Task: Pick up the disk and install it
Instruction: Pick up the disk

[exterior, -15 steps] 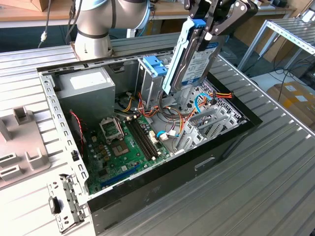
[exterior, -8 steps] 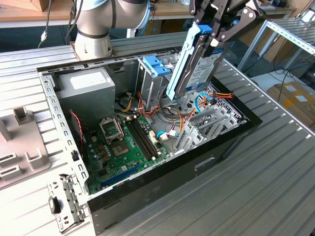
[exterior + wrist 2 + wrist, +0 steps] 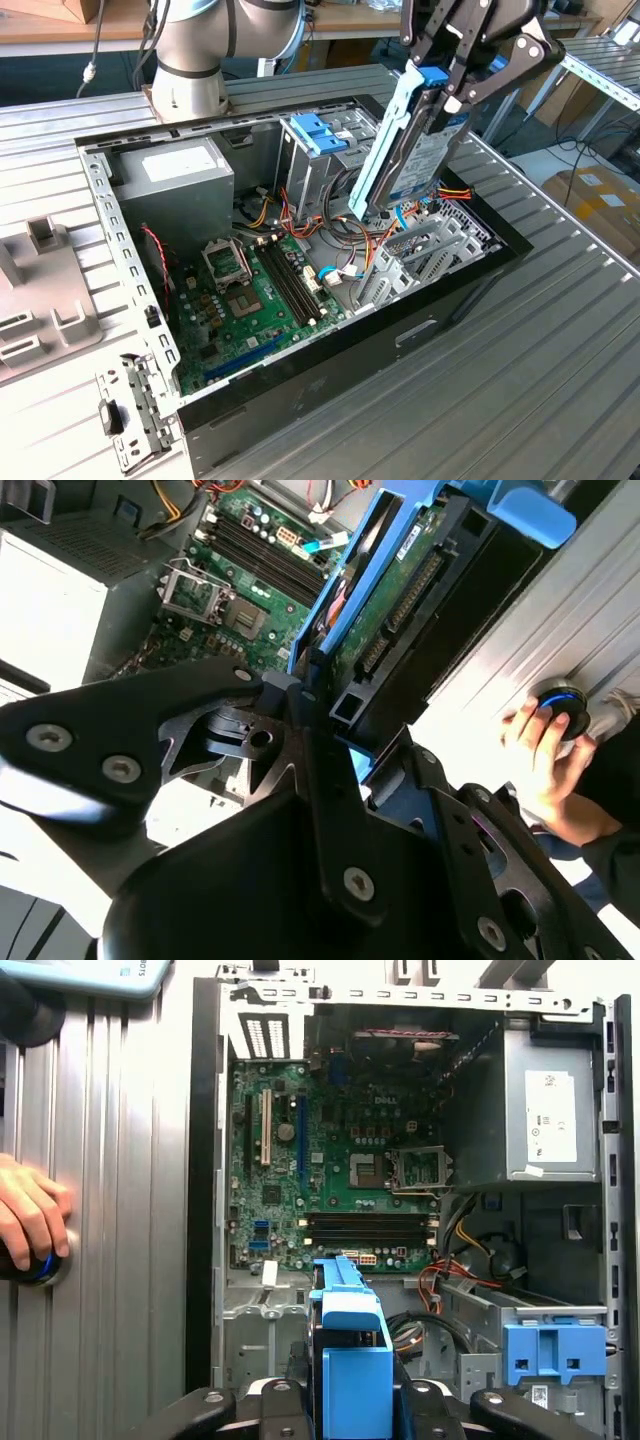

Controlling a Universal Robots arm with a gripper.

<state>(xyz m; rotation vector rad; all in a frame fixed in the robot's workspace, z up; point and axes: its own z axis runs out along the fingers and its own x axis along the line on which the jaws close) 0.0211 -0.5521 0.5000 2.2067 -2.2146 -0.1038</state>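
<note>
Jaws closed on the disk (image 3: 428, 150), gripper (image 3: 448, 92) pinching its upper end | disk hangs edge-down, tilted, over the open case (image 3: 300, 390) near the drive cage (image 3: 300, 165) corner | looks angled to suit a bay

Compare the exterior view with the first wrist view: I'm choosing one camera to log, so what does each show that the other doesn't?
The exterior view adds: the arm's base, and the disk tilted steeply above the open case, jaws shut on its upper end. The first wrist view adds: a person's hand on a round knob beside the case. Both: motherboard, power supply, blue latch tabs, the disk's blue bracket.
</note>
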